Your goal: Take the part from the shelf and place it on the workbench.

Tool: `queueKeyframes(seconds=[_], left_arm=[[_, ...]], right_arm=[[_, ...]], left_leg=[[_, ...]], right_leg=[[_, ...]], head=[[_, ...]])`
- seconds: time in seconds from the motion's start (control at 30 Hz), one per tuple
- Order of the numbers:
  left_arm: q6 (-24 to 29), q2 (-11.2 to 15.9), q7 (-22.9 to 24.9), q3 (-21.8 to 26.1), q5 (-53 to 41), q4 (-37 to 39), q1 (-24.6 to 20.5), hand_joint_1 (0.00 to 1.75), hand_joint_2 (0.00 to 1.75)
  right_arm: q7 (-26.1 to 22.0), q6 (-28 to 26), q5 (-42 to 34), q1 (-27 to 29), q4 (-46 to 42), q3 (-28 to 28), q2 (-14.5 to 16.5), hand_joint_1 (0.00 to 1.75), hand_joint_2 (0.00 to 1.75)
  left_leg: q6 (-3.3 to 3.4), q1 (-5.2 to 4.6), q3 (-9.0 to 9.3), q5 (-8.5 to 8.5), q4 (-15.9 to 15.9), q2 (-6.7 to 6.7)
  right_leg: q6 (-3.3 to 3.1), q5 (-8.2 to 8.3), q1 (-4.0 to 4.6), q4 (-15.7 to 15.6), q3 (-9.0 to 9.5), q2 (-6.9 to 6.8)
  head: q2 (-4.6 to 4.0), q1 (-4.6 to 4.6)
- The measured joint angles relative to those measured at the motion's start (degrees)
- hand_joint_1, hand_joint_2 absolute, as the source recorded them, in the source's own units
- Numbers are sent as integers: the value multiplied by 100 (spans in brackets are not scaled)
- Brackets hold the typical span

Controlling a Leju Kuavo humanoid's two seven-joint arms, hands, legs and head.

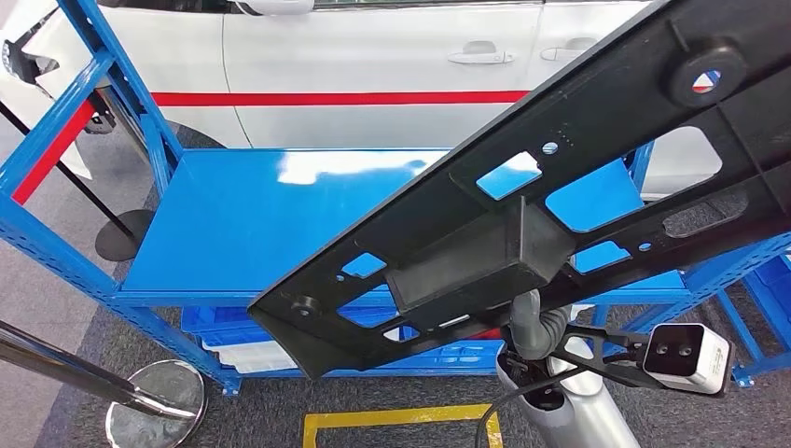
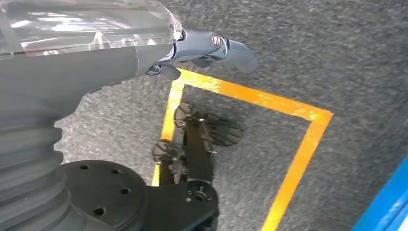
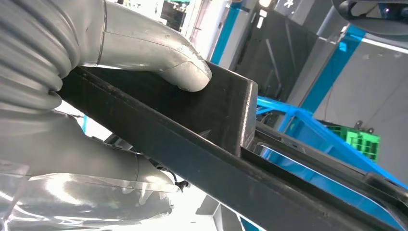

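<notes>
The part, a long black moulded panel with cut-out windows and a box-shaped boss near its middle, is off the shelf and held in the air, tilted, one end low toward the floor and the other rising past the upper right of the head view. It crosses in front of the blue shelf, whose top deck lies behind it. The right hand grips the part at the boss: the thumb presses on one face of the boss and the fingers wrap the underside of the panel edge.

Task status, judged from this arrangement: removal from the shelf is complete; transfer to the workbench and set-down remain. No workbench can be identified in these views.

View differences: the head view gives the full length and tilt of the part, the shelf and the white car beyond it. The right wrist view gives the contact detail of the grip. The left wrist view gives the left hand hanging over grey carpet and yellow floor tape, holding nothing, fingers loosely extended.
</notes>
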Motion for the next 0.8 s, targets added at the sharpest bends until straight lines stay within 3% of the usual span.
queueKeyframes(seconds=[0.03,0.1,0.13,0.17,0.2,0.27,0.33,0.4,0.47,0.5,0.57,0.63,0.67,0.7,0.73,0.8], left_arm=[[11,5,21,-2,-7,0,5,0,175],[36,11,81,-7,-10,0,8,0,175],[52,14,125,-11,-11,0,10,0,175],[72,17,172,-17,-14,0,13,0,175],[94,23,221,-22,-19,0,16,0,175],[158,45,339,-28,-26,0,20,0,175],[229,73,447,-28,-28,-2,17,0,175],[295,92,531,-28,-28,-4,27,0,175],[359,101,602,-28,-25,-4,50,0,175],[391,105,635,-28,-19,-4,56,0,175],[457,111,684,-27,6,-5,60,0,175],[503,119,707,-25,32,-7,68,0,175],[515,121,709,-25,35,-8,77,0,175],[524,122,710,-24,33,-8,85,0,175],[532,124,710,-23,27,-9,92,0,175],[536,127,705,-23,8,-9,96,0,175]], right_arm=[[0,16,-20,-6,1,31,-36,173,175],[0,66,-57,-8,5,104,-108,173,175],[0,86,-70,-1,8,144,-151,173,175],[0,97,-75,8,10,179,-193,173,175],[0,98,-76,18,10,207,-230,173,175],[0,97,-85,33,5,240,-304,173,175],[1,99,-110,38,-7,247,-380,173,175],[2,122,-155,36,-15,247,-476,173,175],[1,176,-206,42,-15,234,-608,173,175],[-2,211,-233,49,-14,220,-687,173,175],[-7,310,-286,81,-13,168,-860,173,175],[-9,440,-339,142,-11,97,-999,173,175],[-9,538,-370,188,-6,45,-1060,173,175],[-9,638,-396,234,2,-13,-1105,173,175],[-10,752,-421,281,10,-85,-1148,173,175],[-11,928,-445,345,24,-229,-1197,173,175]], left_leg=[[-9,-1,-82,-212,204,4],[-17,2,-308,-751,911,8],[-23,3,-392,-920,1266,9],[-27,3,-407,-969,1495,9],[-25,1,-330,-897,1526,10],[6,-6,143,-607,977,13],[55,-38,678,-546,195,19],[103,-74,837,-609,-121,16],[168,-66,773,-516,-156,21],[212,-54,729,-452,-167,31],[277,-35,601,-312,-187,53],[293,-38,439,-184,-180,55],[285,-38,350,-117,-174,54],[274,-38,267,-58,-168,54],[257,-38,181,3,-160,53],[216,-38,56,101,-140,49]], right_leg=[[-47,60,-6,-26,-49,-17],[-100,162,21,-20,-184,-38],[-108,214,38,-9,-263,-45],[-112,265,54,6,-345,-51],[-109,310,66,26,-424,-53],[-89,387,77,98,-583,-55],[-42,451,85,169,-698,-59],[19,527,79,191,-734,-68],[89,578,68,191,-752,-57],[127,490,62,248,-791,-41],[204,13,26,690,-963,-7],[264,-490,-11,1434,-1179,-2],[288,-580,-31,1740,-1223,-2],[306,-536,-50,1868,-1179,-2],[318,-405,-71,1800,-1024,-1],[315,-176,-100,1089,-421,6]], head=[[0,0],[0,-2],[1,-1],[1,-1],[1,-1],[1,-1],[1,-1],[1,-1],[1,-1],[1,-1],[1,-1],[1,-1],[1,-1],[1,-1],[1,-1],[1,-1]])
